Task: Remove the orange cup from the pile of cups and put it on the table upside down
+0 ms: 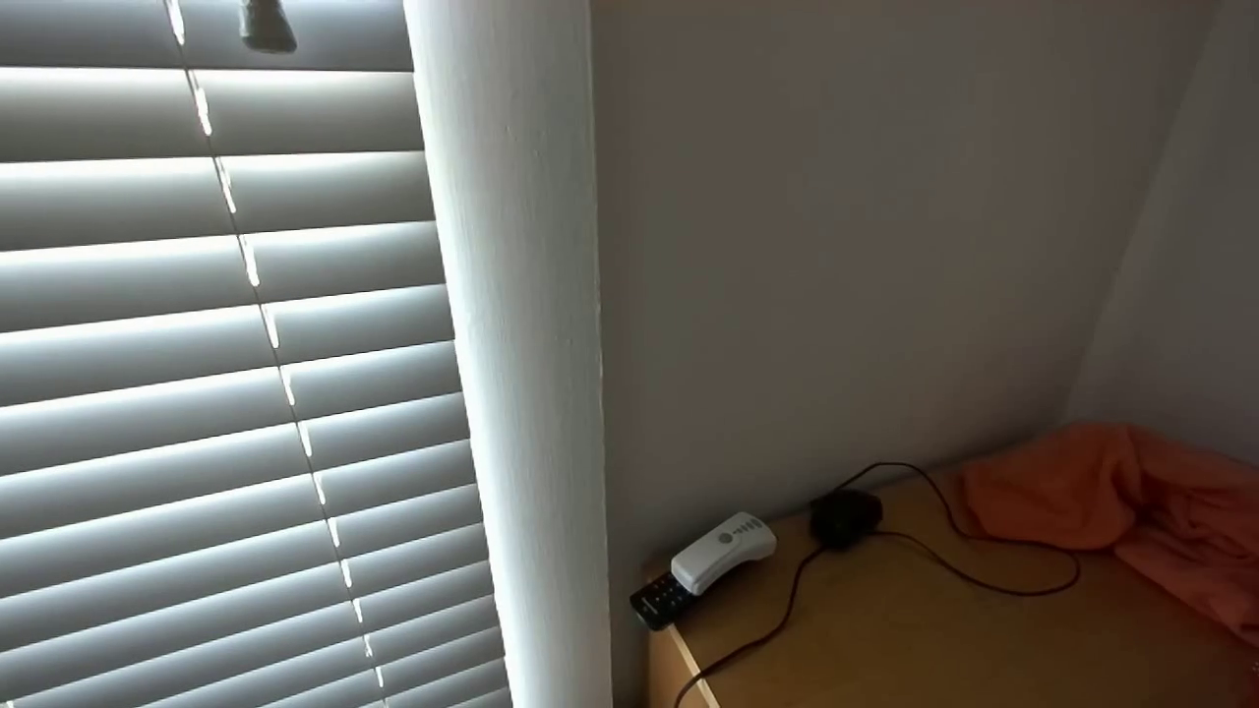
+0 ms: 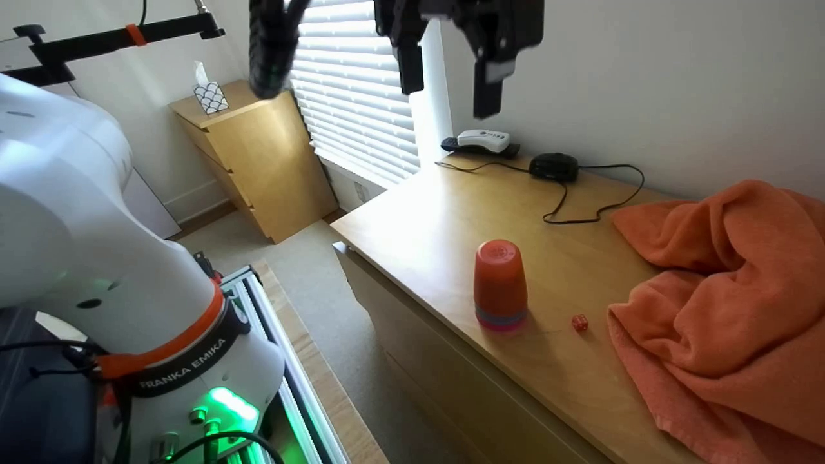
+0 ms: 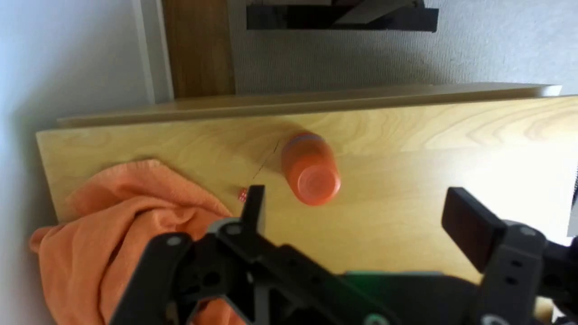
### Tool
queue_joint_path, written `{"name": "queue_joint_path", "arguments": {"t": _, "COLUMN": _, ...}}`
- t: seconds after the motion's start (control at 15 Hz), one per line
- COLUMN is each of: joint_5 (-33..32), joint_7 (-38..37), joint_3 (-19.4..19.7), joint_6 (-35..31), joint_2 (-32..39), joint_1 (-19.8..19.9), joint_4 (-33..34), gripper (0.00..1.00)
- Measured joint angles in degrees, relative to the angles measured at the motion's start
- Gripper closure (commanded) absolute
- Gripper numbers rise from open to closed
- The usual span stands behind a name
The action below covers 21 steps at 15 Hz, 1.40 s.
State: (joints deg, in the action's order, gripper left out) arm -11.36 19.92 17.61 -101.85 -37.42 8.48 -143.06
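Note:
The pile of cups point(image 2: 501, 318) stands upside down and nested on the wooden table point(image 2: 419, 222), near its front edge. The orange cup point(image 2: 500, 274) is on top, its base facing up. Bluish and pink rims show below it. In the wrist view the orange cup point(image 3: 317, 183) sits a little above the gap between the fingers, nearer the left finger. My gripper point(image 2: 450, 84) is open and empty, high above the table. Its fingers also show wide apart in the wrist view point(image 3: 361, 214). The cup pile is out of view in an exterior view that shows the table's far corner point(image 1: 885, 639).
A crumpled orange towel point(image 2: 747, 303) covers one end of the table. A small red die point(image 2: 579, 323) lies between towel and cups. Remotes point(image 2: 483, 140) and a black box point(image 2: 553, 167) with a cable lie by the wall. Window blinds point(image 1: 226, 393) hang beside the table.

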Motion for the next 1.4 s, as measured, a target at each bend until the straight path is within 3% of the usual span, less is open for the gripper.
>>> {"name": "queue_joint_path", "arguments": {"t": 0.27, "joint_5": 1.6, "joint_7": -7.64, "joint_3": 0.0, "joint_6": -5.84, "joint_2": 4.23, "joint_1": 1.25, "joint_4": -6.12, "gripper": 0.0}}
{"name": "queue_joint_path", "arguments": {"t": 0.67, "joint_5": 5.96, "joint_7": -14.07, "joint_3": -0.01, "joint_6": -22.89, "joint_2": 10.1, "joint_1": 3.91, "joint_4": -13.44, "gripper": 0.0}}
{"name": "queue_joint_path", "arguments": {"t": 1.13, "joint_5": 6.05, "joint_7": -14.67, "joint_3": -1.25, "joint_6": -23.41, "joint_2": 11.25, "joint_1": 4.58, "joint_4": -13.03, "gripper": 0.0}}
{"name": "queue_joint_path", "arguments": {"t": 1.4, "joint_5": 6.41, "joint_7": -18.83, "joint_3": -2.62, "joint_6": -26.98, "joint_2": 14.6, "joint_1": 4.87, "joint_4": -13.24, "gripper": 0.0}}
